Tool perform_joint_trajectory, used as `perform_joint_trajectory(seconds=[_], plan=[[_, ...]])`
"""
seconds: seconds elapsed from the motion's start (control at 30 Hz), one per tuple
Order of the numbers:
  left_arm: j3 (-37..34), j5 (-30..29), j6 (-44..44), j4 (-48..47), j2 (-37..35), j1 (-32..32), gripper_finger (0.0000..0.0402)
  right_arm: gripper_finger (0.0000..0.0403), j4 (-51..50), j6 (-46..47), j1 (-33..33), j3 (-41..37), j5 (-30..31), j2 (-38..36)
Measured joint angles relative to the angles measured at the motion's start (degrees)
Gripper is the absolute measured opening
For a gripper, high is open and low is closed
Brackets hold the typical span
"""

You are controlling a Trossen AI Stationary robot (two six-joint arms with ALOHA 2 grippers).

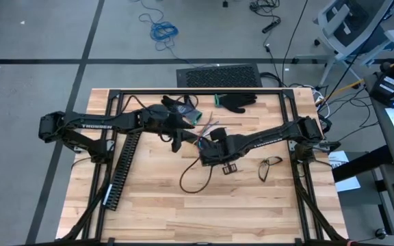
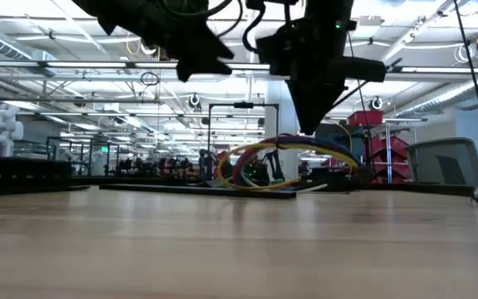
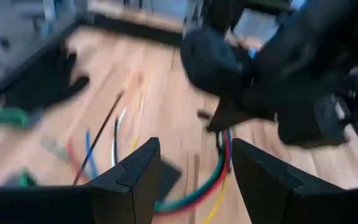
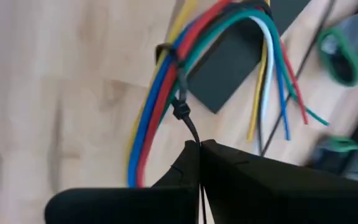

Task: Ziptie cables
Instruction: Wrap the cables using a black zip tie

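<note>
Both arms were matte black, built of boxy jointed segments, and the left arm (image 1: 91, 126) carried white lettering along its link, as did the right arm (image 1: 272, 139). The left gripper's fingers (image 3: 135, 180) were thick, angular black blocks with flat inner faces. The right gripper's fingers (image 4: 229, 177) were likewise plain black and tapered toward their tips.

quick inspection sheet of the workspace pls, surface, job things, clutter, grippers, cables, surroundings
surface: wooden table, mostly bare near the front
job's things: cables bundled, black zip tie looped round them
clutter: black slotted duct, black glove, glasses, loose black cord
grippers: right gripper shut on the zip tie's tail; left gripper open, empty, beside the bundle
cables: arched up off the table, ends fanned out
surroundings: keyboard, office chair, floor wiring
</note>
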Motion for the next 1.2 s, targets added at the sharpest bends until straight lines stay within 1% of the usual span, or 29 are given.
perform_joint_trajectory(seconds=[0.03,0.13,0.2,0.27,0.33,0.43,0.5,0.57,0.7,0.73,0.83,0.9,1.0,1.13,1.2], plan=[[0.0,0.0,-0.1,2.3,0.0,0.0,0.0191,0.0,0.2,-0.3,0.3,0.0,1.0,0.0],[0.1,1.0,-1.2,9.1,1.1,0.0,0.0191,0.0,3.2,-1.2,1.0,0.0,1.2,-0.2],[0.1,2.2,-3.5,11.0,2.8,0.5,0.0191,0.0,4.3,-1.5,1.4,0.0,2.2,-0.1],[0.1,6.4,-7.4,12.9,6.4,1.0,0.0191,0.0,4.9,-1.4,1.3,0.0,3.0,-0.1],[0.1,11.8,-11.6,13.0,10.8,1.1,0.0191,0.0,4.8,-1.1,1.3,0.0,4.4,-0.1],[0.0,17.9,-17.4,13.1,17.4,1.0,0.0191,0.0,4.8,-1.2,0.6,0.0,5.8,-0.1],[0.0,21.3,-20.8,14.9,20.5,1.0,0.0191,0.0,4.8,-1.1,0.4,0.0,5.6,-0.1],[0.0,23.3,-22.7,17.5,21.9,1.1,0.0191,0.0,4.9,-1.3,0.0,0.0,5.7,-0.1],[0.0,23.2,-24.1,21.7,22.0,1.0,0.0191,0.0,5.0,-1.1,-0.3,0.0,5.6,-0.1],[0.0,22.3,-24.2,22.6,21.9,1.1,0.0191,0.0,5.0,-1.1,-0.3,0.0,5.5,-0.1],[0.0,19.0,-23.6,22.4,21.6,1.2,0.0191,0.0,5.6,-1.1,-0.3,0.0,5.4,-0.1],[0.0,18.2,-21.7,20.5,21.8,1.2,0.0193,0.0,6.2,-1.0,-0.3,0.0,5.4,-0.1],[0.0,17.0,-19.7,19.9,21.9,1.2,0.0207,0.0,6.4,-1.1,-0.3,0.0,5.4,-0.1],[0.1,16.2,-13.8,18.6,21.9,1.1,0.0236,0.0,8.0,-1.5,-0.4,0.0,5.3,-0.1],[0.1,13.4,-11.0,17.3,21.9,0.8,0.0251,0.0,8.4,-1.7,-0.5,0.0,5.3,-0.1]])
